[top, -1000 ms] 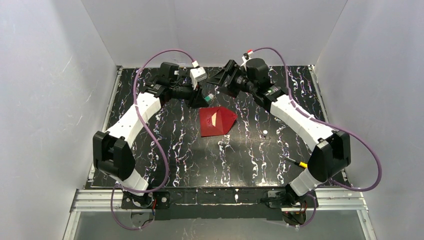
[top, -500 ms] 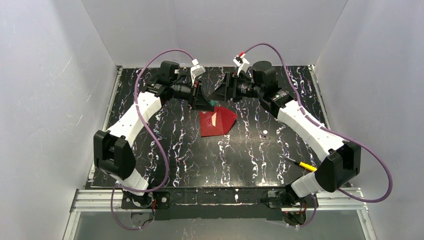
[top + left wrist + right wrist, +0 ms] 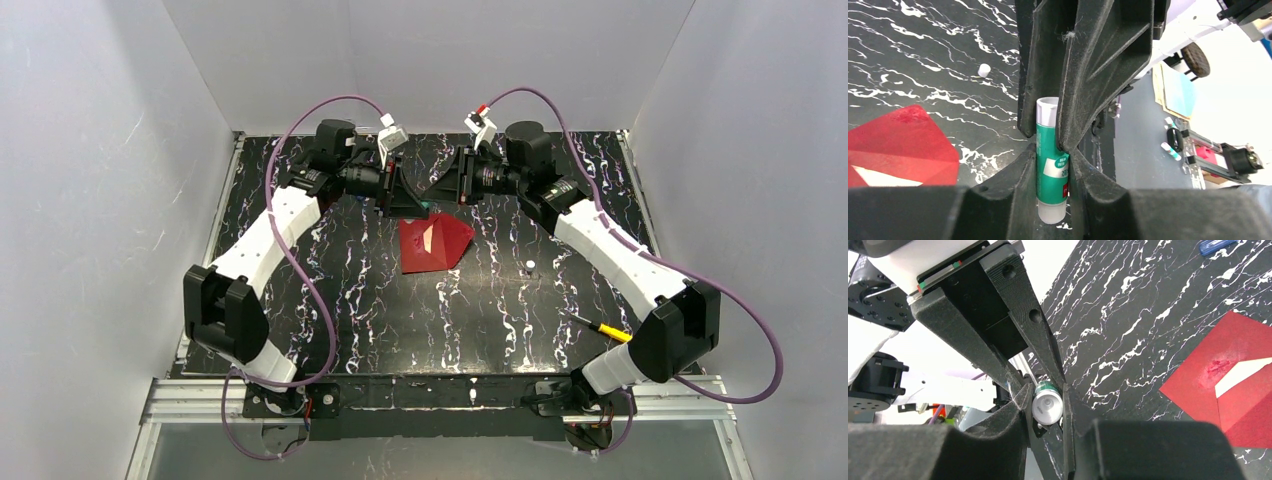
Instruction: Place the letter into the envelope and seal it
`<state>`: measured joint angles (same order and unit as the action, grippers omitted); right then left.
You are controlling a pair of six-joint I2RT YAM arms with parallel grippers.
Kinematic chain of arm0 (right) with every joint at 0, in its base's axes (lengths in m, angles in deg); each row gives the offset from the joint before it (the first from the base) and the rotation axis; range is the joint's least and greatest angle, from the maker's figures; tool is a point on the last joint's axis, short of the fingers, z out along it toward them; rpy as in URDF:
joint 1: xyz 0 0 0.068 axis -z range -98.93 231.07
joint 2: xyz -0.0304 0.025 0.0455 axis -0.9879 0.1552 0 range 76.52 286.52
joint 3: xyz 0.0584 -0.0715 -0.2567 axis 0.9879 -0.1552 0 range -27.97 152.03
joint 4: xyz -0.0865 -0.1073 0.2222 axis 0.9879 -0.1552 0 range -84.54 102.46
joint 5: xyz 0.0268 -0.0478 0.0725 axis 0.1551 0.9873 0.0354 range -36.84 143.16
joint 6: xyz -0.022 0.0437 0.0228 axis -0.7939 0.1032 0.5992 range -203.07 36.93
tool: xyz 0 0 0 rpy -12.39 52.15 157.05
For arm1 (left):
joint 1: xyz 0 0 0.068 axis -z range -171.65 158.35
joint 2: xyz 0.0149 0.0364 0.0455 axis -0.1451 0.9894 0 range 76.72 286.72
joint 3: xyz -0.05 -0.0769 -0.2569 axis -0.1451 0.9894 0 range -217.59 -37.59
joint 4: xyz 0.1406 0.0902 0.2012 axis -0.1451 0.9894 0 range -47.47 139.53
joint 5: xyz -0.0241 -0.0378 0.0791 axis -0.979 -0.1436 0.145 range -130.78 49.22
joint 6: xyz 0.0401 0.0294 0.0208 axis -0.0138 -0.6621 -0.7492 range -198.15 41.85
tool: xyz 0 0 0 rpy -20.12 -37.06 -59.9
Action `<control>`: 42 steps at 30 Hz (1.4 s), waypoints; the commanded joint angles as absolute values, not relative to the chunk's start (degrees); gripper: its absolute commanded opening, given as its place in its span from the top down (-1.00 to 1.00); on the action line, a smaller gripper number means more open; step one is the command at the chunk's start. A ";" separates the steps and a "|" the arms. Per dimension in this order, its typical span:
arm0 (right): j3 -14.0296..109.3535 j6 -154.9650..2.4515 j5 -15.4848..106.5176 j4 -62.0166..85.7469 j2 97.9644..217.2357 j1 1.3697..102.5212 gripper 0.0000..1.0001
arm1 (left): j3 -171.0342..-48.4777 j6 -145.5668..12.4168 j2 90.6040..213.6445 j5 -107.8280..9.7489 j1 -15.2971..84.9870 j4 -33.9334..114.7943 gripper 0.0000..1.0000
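Note:
The red envelope lies flat at mid-table with its pointed flap open. A strip of the white letter shows inside it. Just behind it, my left gripper and right gripper meet tip to tip above the table. A green glue stick is clamped in my left gripper, and my right gripper is shut on its white end. The envelope and letter lie low left in the left wrist view. In the right wrist view the envelope and letter are at the right.
A small white bit lies right of the envelope. A yellow-and-black pen-like item rests near the right arm's base. White walls close in the black marbled table on three sides.
My right gripper has swung in toward the left one and closed its jaws on the glue stick's white end. The left gripper kept its hold and shifted slightly.

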<state>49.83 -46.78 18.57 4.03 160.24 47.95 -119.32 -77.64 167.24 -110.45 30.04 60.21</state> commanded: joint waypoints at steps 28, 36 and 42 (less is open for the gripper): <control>49.63 -40.25 17.66 11.93 158.97 48.46 0.01 | -111.08 -67.86 161.08 -106.53 26.62 45.59 1.00; 50.82 -37.58 15.47 11.92 162.17 48.38 -0.14 | -111.04 -64.40 161.74 -105.64 26.58 43.00 1.00; 50.87 -36.77 15.05 13.69 163.38 48.03 -0.01 | -110.93 -63.24 162.10 -107.26 26.62 40.61 1.00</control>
<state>49.81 -37.66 16.69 9.67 163.24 48.36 -111.28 -64.42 162.74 -105.60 26.83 43.00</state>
